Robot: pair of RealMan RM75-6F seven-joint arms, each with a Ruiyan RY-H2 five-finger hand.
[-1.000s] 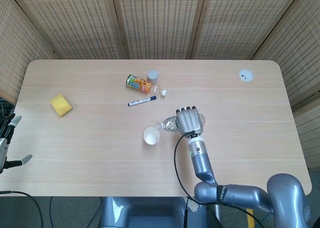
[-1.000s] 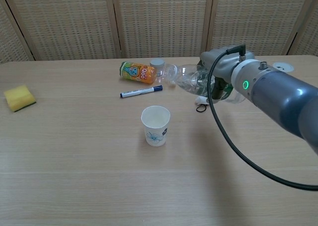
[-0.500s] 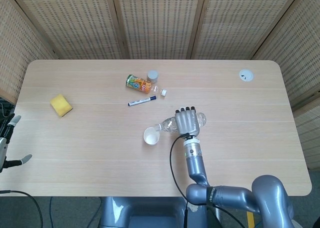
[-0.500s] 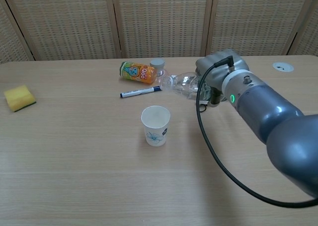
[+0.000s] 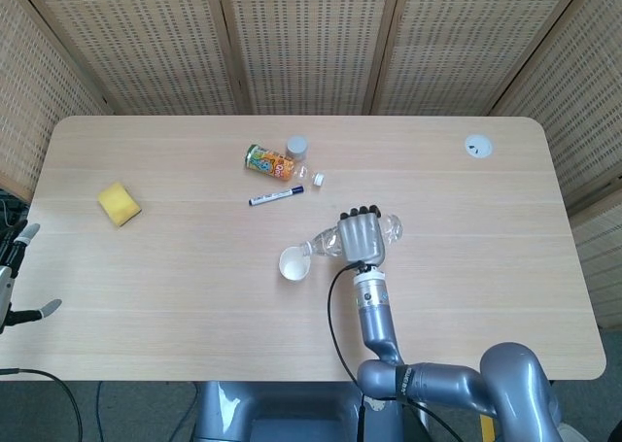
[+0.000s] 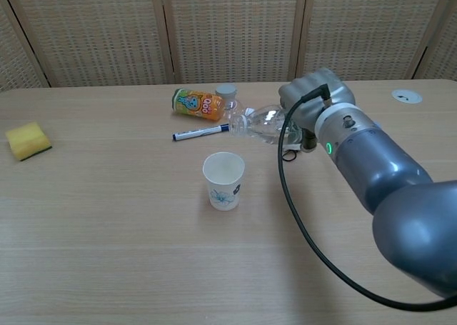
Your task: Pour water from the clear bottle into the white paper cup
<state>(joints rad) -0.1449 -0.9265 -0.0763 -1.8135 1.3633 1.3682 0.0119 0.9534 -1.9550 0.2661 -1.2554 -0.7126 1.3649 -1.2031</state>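
Right now the right hand (image 5: 362, 236) holds the clear bottle (image 5: 328, 242) above the table (image 5: 466, 238), its fingers wrapped over the bottle's body so that the hand covers the middle of it in the head view. The bottle lies tilted, nearly on its side, with the neck sticking out past the hand toward the white paper cup (image 5: 293, 264) and the base showing on the hand's other side. In the head view the bottle's mouth sits just beside the cup's rim; whether it is over the opening cannot be told. In the chest view the right hand (image 6: 314, 100) grips the clear bottle (image 6: 258, 122) with the neck pointing left and slightly down, above and to the right of the white paper cup (image 6: 224, 180), which stands upright on the table.

The left hand (image 5: 17, 277) sits at the left edge of the head view, off the table, fingers spread and holding nothing.

Further back on the table lie an orange drink bottle (image 5: 272, 161) on its side, a small white cap (image 5: 318, 180), a blue marker pen (image 5: 276, 197) and, well apart to the left, a yellow sponge (image 5: 119, 203).
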